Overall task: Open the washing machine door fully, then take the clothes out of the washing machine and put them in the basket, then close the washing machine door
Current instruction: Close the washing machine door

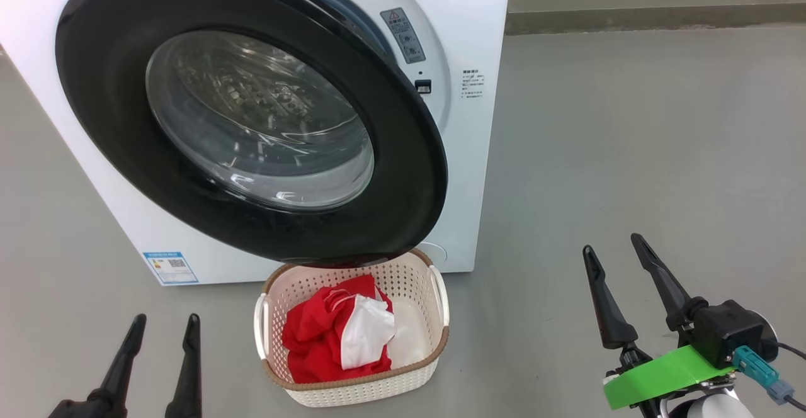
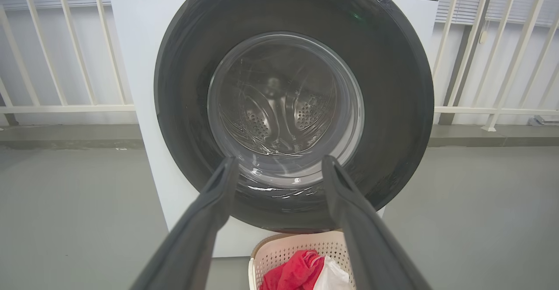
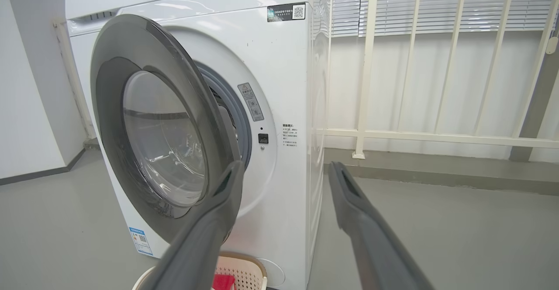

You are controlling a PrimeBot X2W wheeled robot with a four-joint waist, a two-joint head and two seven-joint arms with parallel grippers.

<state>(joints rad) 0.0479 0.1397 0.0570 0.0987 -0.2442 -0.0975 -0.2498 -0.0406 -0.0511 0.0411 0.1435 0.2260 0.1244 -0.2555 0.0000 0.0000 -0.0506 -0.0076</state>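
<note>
Head view first: the washing machine door (image 1: pixel 258 122) stands ajar, its right edge swung out from the white front of the washing machine (image 1: pixel 478 40) and its glass bowl facing me. The basket (image 1: pixel 352 394) sits on the grey floor (image 1: pixel 630 153) just in front of the machine, its far rim tucked under the bottom of the door's black rim. The clothes (image 1: pixel 315 336) lie inside it — a red heap with a white piece on top, towards the middle.

My left gripper (image 1: pixel 167 318) is at the lower left, high above the floor and left of the basket, its two fingers spread apart with nothing between them. My right gripper (image 1: pixel 612 243) is at the lower right, well apart from basket and machine, likewise spread wide and empty; a strip of green tape (image 1: pixel 661 374) is wrapped near its base.

Along the left gripper's fingers I look straight at the door glass and see the perforated drum (image 2: pixel 279 111) through it. From the right wrist the door shows edge-on — a gap opens between it and the grey gasket (image 3: pixel 238 119), and a white railing (image 3: pixel 371 63) runs behind the machine.
</note>
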